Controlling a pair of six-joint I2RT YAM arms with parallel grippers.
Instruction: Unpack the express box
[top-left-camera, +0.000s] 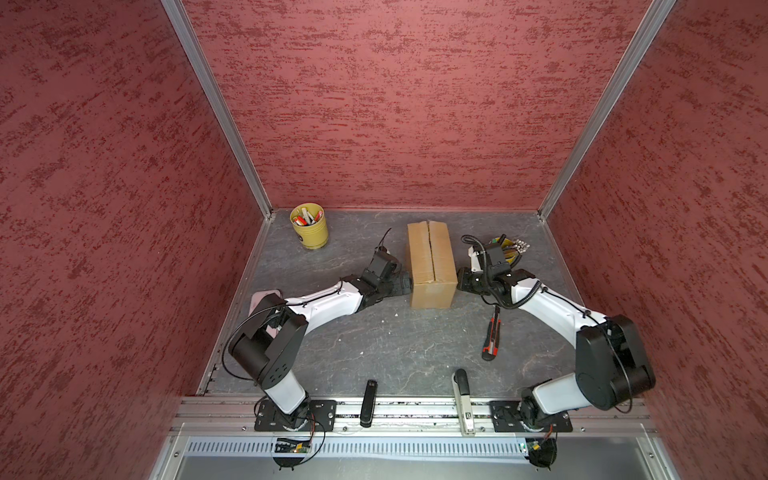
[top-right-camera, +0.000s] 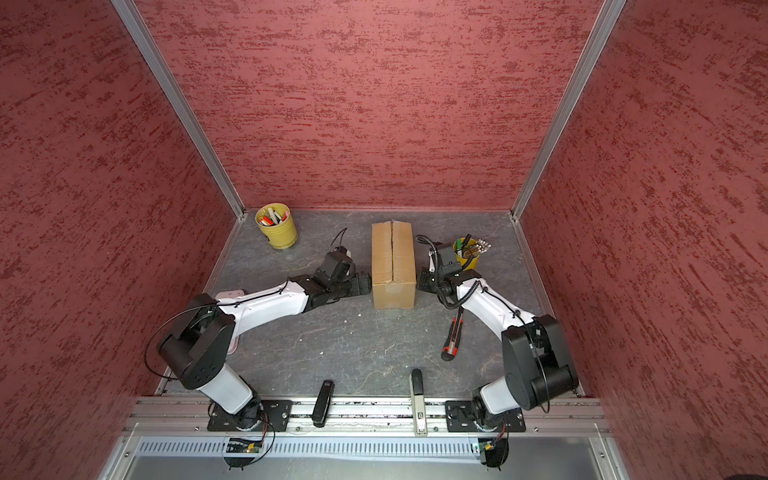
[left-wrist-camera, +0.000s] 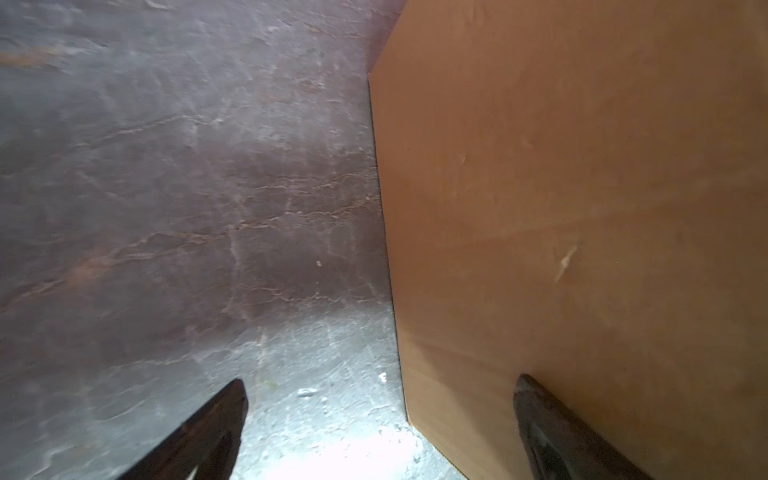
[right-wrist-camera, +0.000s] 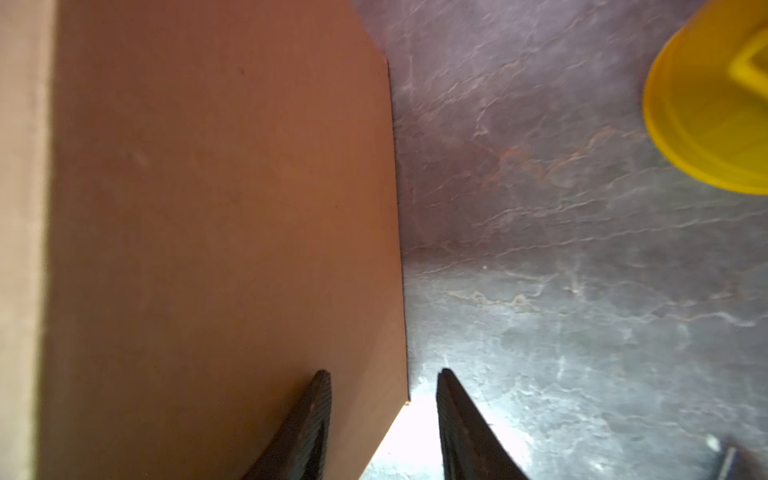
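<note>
The express box (top-left-camera: 430, 262) is sitting upright toward the back middle of the slate-patterned table (top-left-camera: 374, 345), flaps shut along the centre seam; the left gripper (top-left-camera: 402, 284) is waiting just beside its left wall, jaws gaping wide and holding nothing; the right gripper (top-left-camera: 462, 281) is flanking the right wall, jaws narrowly apart and empty too. The corrugated cardboard is probably handling light and stiff, its smooth walls offering little purchase; the flap edges are looking the better hold, once the utility knife (top-left-camera: 491, 336) is parting the seam.
</note>
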